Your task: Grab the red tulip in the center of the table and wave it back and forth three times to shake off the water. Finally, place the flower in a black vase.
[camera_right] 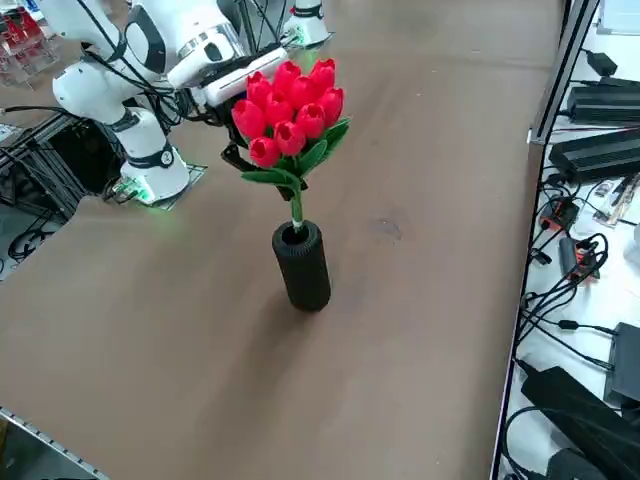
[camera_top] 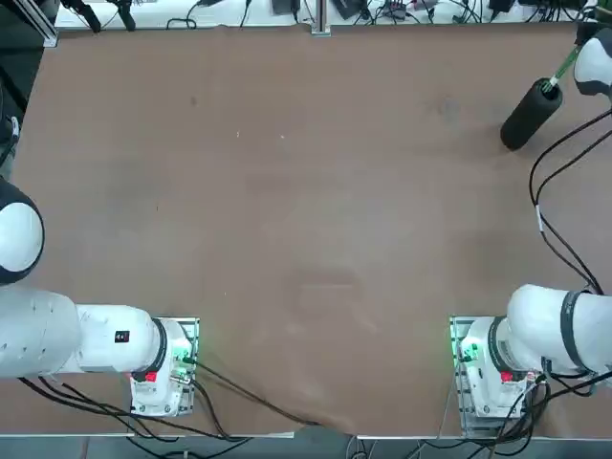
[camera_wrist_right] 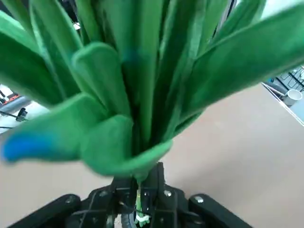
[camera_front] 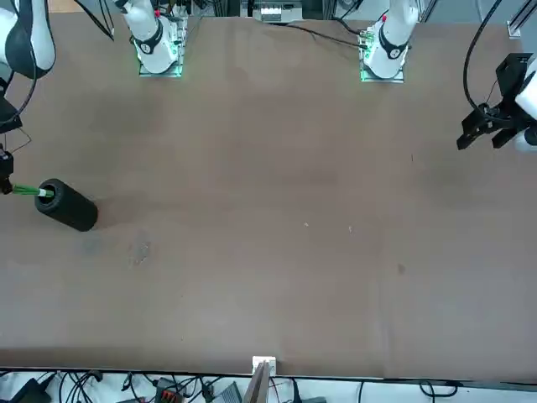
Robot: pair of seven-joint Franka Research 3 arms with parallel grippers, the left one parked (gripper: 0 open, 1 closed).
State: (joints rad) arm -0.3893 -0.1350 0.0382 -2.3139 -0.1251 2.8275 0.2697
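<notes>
Clamped on the thin green stem, the right gripper (camera_wrist_right: pixel 142 202) holds the red tulip (camera_right: pixel 290 115) just under its leaves, at the table's (camera_right: pixel 420 300) far right edge. From the side view, the arm sits at left, then the bunch, its red heads up and tilted slightly rightward, long axis near vertical. Its stem runs down into the round mouth of the black vase (camera_right: pixel 303 265), which stands upright on the brown top.
</notes>
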